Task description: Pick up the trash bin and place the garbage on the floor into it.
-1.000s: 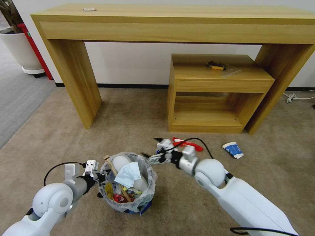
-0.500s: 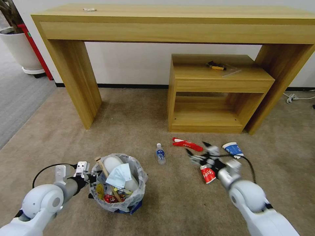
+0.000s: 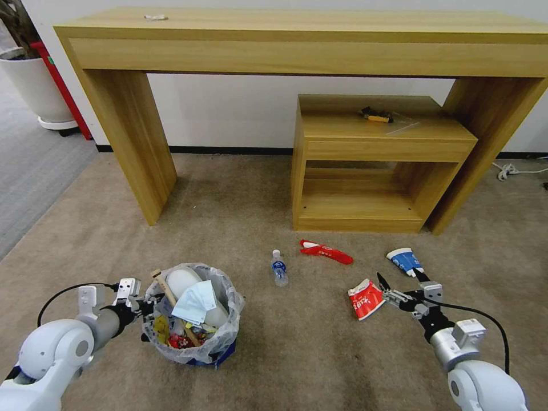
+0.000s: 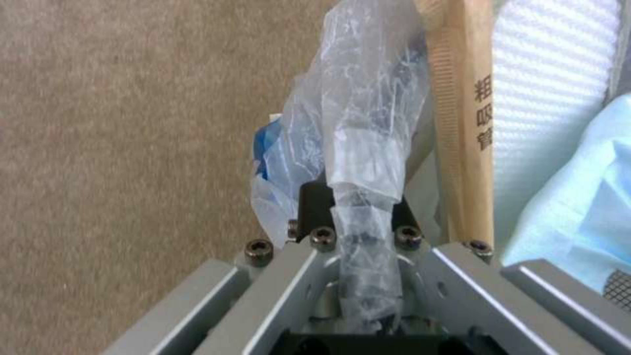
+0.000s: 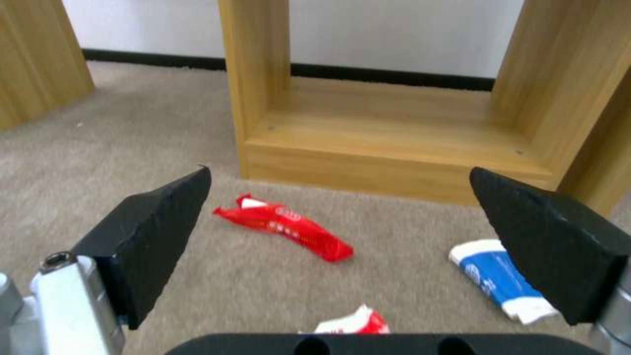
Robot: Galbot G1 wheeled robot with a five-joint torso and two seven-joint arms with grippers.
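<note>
The trash bin [image 3: 197, 342], lined with a crinkly plastic bag, hangs low at the front left. My left gripper [image 3: 144, 306] is shut on its near rim; the left wrist view shows the bag rim [image 4: 362, 162] pinched at that gripper [image 4: 358, 236]. White slippers [image 3: 182, 281], a paper-wrapped straw [image 3: 165, 287] and wrappers fill the bin. On the floor [image 3: 240, 200] lie a clear bottle [image 3: 279, 268], a long red wrapper [image 3: 326, 252], a crumpled red pack [image 3: 366, 298] and a blue paper cup [image 3: 405, 261]. My right gripper [image 3: 399, 279] hovers open beside the red pack, nothing between its fingers [image 5: 164, 231].
A long wooden console table [image 3: 308, 45] spans the back, with a low wooden shelf unit [image 3: 377, 165] under its right half. A white plant pot [image 3: 34, 85] and grey carpet [image 3: 28, 171] lie far left. A white cable [image 3: 508, 169] trails at the right wall.
My right arm has swung from the bin's rim out to the right and now sits beside the crumpled red pack. The left arm has carried the bin a little leftward.
</note>
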